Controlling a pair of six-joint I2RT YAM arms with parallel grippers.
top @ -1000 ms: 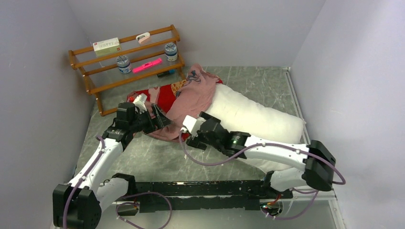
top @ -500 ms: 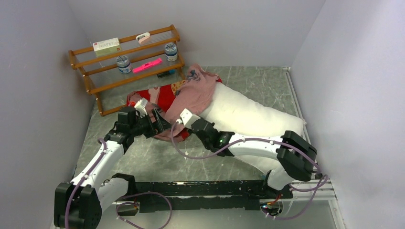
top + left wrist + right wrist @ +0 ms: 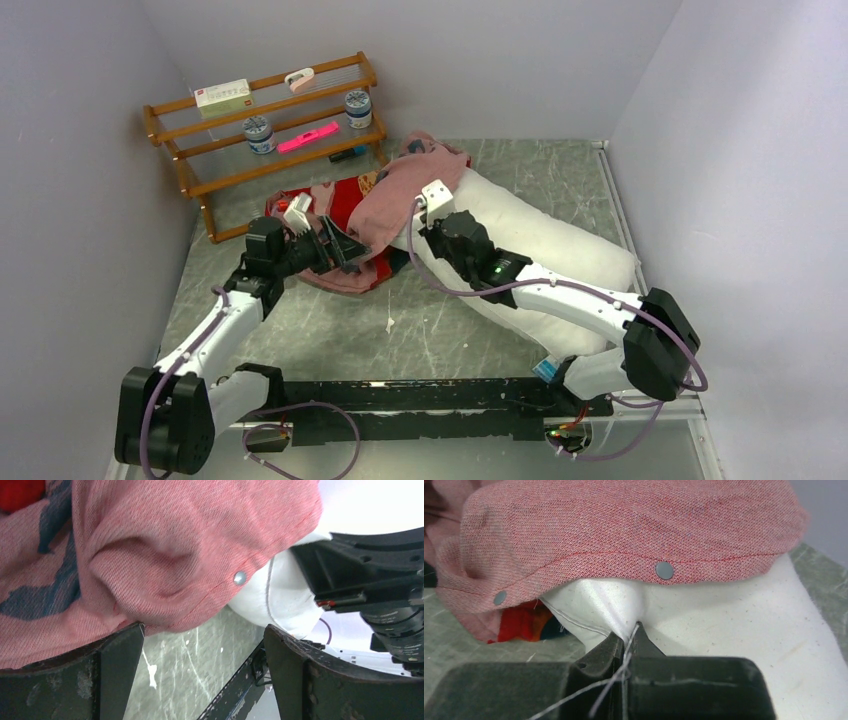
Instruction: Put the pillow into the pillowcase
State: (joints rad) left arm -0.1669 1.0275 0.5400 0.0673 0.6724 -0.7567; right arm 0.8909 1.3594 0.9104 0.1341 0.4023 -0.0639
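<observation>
The white pillow [image 3: 545, 245] lies across the right half of the table, its left end under the hem of the pillowcase [image 3: 385, 195]. The case is red, with its paler pink reverse folded over the top. My right gripper [image 3: 424, 218] is shut on a pinch of the pillow's corner fabric [image 3: 621, 611], just below the snap-studded hem of the pillowcase [image 3: 624, 530]. My left gripper [image 3: 347, 250] stands open at the case's lower edge. In the left wrist view the left gripper [image 3: 202, 650] has bare table between its fingers [image 3: 116, 666] and pink pillowcase [image 3: 165, 545] just above them.
A wooden rack [image 3: 190, 165] stands at the back left, holding two jars, a box and a pink marker. Grey walls close in on the left, back and right. A black rail [image 3: 420, 397] runs along the near edge.
My right arm swung away from the near side up to the pillow's left corner, and its jaws went from open to shut on the fabric. The left gripper barely moved.
</observation>
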